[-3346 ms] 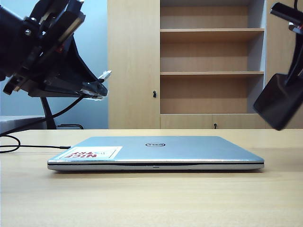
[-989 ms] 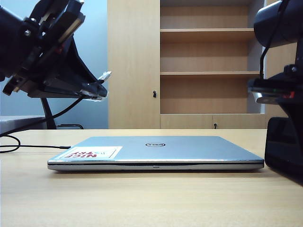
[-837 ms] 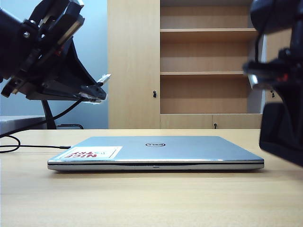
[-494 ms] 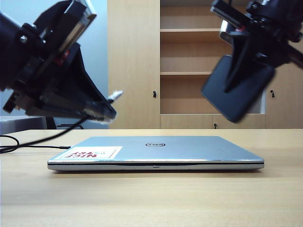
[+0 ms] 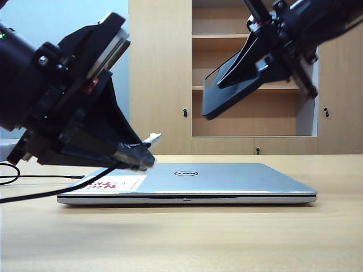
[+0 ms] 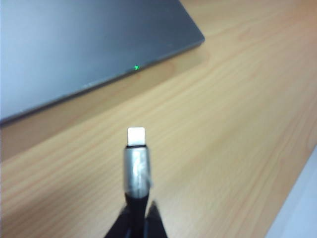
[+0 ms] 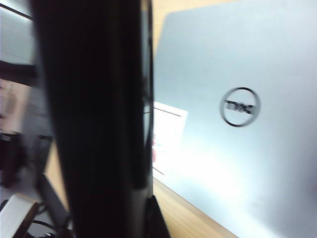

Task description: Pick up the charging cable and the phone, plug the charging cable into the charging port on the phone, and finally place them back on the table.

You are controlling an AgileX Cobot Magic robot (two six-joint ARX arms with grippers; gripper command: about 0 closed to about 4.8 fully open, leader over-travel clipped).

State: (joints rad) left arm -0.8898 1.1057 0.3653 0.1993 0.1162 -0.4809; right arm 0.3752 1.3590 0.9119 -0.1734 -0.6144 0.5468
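Note:
My left gripper (image 5: pixel 139 156) hangs low at the left, just over the near left corner of the laptop, shut on the charging cable (image 5: pixel 54 191). The cable's silver-white plug tip (image 5: pixel 153 137) sticks out past the fingers toward the right. In the left wrist view the plug (image 6: pixel 136 161) stands out beyond the fingertips (image 6: pixel 154 220) over the table (image 6: pixel 228 124). My right gripper (image 5: pixel 265 61) is high at the right, shut on the phone (image 5: pixel 235 82), which tilts down toward the left. The right wrist view shows the phone (image 7: pixel 94 109) edge-on and dark, beside one finger (image 7: pixel 157 220).
A closed silver Dell laptop (image 5: pixel 187 180) lies across the middle of the table (image 5: pixel 181 238), with a red-and-white sticker (image 5: pixel 116 182) on its lid. A tall wooden shelf cabinet (image 5: pixel 159 73) stands behind. The cable's black cord loops on the table at the far left (image 5: pixel 11 170).
My left gripper came down and to the right with the cable, close to the laptop. My right gripper swung the phone up from low at the right to above the laptop, tilted.

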